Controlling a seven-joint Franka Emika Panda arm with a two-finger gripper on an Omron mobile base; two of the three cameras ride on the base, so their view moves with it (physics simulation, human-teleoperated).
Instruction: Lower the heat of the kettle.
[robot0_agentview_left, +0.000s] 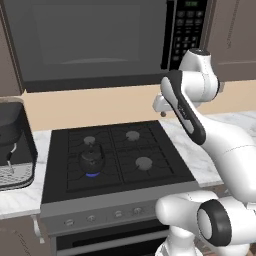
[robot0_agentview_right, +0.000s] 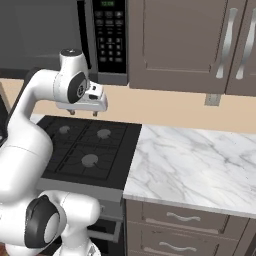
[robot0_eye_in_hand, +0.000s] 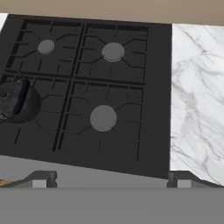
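Left base view, far left: coffee machine sitting at the left edge of the frame on the marble counter, well apart from the burners, so not the thing under heat.
Left of centre: kettle sitting squat on the front-left burner of the stove, a blue flame glowing just under its base; hence the call to lower the heat here.
Lower centre: knob row running along the stove's front panel, below the kettle; probably the place needing a turn, the knob under the kettle's side being the likely one, though not telling which for sure.
Centre right: gripper hanging high above the right half of the stove, fingers pointing down, well apart from kettle and knobs alike; seemingly looking over the cooktop and not yet reaching for anything.
Right base view, upper left: gripper hovering under the microwave, above the rear of the stove; fingertips standing wide apart, holding nothing.
Right base view, right half: marble counter lying beside the stove.
Hand view, left edge: kettle showing from above at mid-left, half cut off by the frame, sitting on its burner.
Hand view, bottom: finger tips rising far apart at both bottom corners, nothing between them.
Progress: approach barely beginning, judging by the gap between hand and knob row.
Next move: needing a descent toward the lower left, to the front panel.
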